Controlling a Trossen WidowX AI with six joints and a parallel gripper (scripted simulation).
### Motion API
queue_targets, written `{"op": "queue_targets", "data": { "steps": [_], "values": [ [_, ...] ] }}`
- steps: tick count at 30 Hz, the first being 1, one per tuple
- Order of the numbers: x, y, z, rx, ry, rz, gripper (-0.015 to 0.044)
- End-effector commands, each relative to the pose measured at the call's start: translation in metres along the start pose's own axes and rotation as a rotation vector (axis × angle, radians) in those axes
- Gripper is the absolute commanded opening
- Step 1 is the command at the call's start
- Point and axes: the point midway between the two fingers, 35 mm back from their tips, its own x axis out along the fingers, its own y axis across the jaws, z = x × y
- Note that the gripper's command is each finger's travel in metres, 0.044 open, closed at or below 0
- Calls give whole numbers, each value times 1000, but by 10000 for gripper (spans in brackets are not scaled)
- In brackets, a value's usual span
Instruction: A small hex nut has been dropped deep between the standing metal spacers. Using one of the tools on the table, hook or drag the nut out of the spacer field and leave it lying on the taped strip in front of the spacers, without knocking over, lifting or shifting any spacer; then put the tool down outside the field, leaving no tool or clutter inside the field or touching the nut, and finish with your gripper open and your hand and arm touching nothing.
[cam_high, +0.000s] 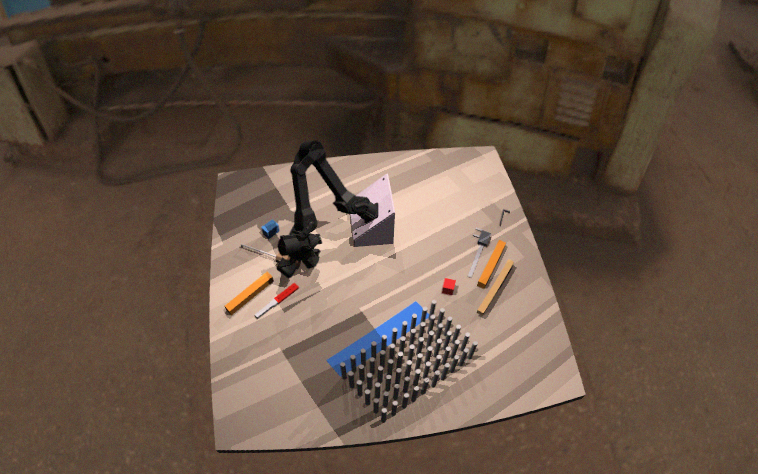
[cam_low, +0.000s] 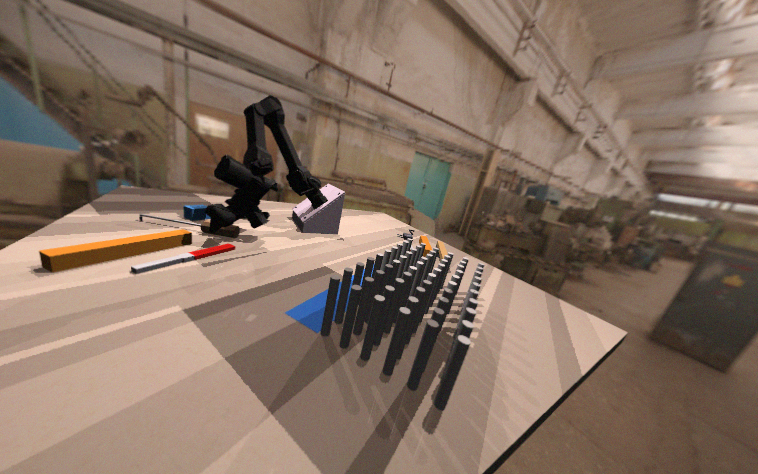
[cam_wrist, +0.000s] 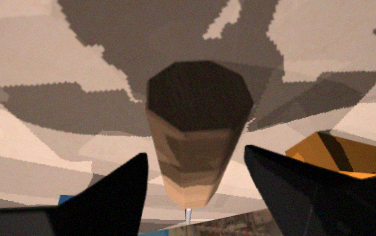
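A hook tool with a thin metal rod (cam_high: 257, 250) (cam_low: 170, 220) and a wooden handle (cam_low: 226, 229) (cam_wrist: 200, 95) lies at the left of the table. My gripper (cam_high: 300, 267) (cam_low: 239, 222) (cam_wrist: 197, 156) is open and low at the handle, its fingers on either side. In the wrist view gaps show between the handle and both fingers. The metal spacers (cam_high: 383, 415) (cam_low: 452, 374) stand upright in rows. The blue taped strip (cam_high: 366, 339) (cam_low: 310, 313) runs along their front. I cannot make out the hex nut among the spacers.
Near the gripper are an orange bar (cam_high: 248, 293) (cam_low: 114, 251), a red-handled tool (cam_high: 286, 292) (cam_low: 215, 251) and a blue block (cam_high: 269, 228) (cam_low: 195, 211). A lilac wedge (cam_high: 382, 195) stands beside the arm. A red cube (cam_high: 448, 286), bars and other tools lie at the right.
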Motion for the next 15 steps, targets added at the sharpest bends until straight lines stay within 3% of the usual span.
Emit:
{"op": "queue_targets", "data": {
  "steps": [1,4,14,15],
  "values": [
    [5,3,6,-15,-5,-1,280],
    [5,3,6,-15,-5,-1,201],
    [5,3,6,-15,-5,-1,135],
    [4,2,6,-12,-6,-5,108]
  ]
}}
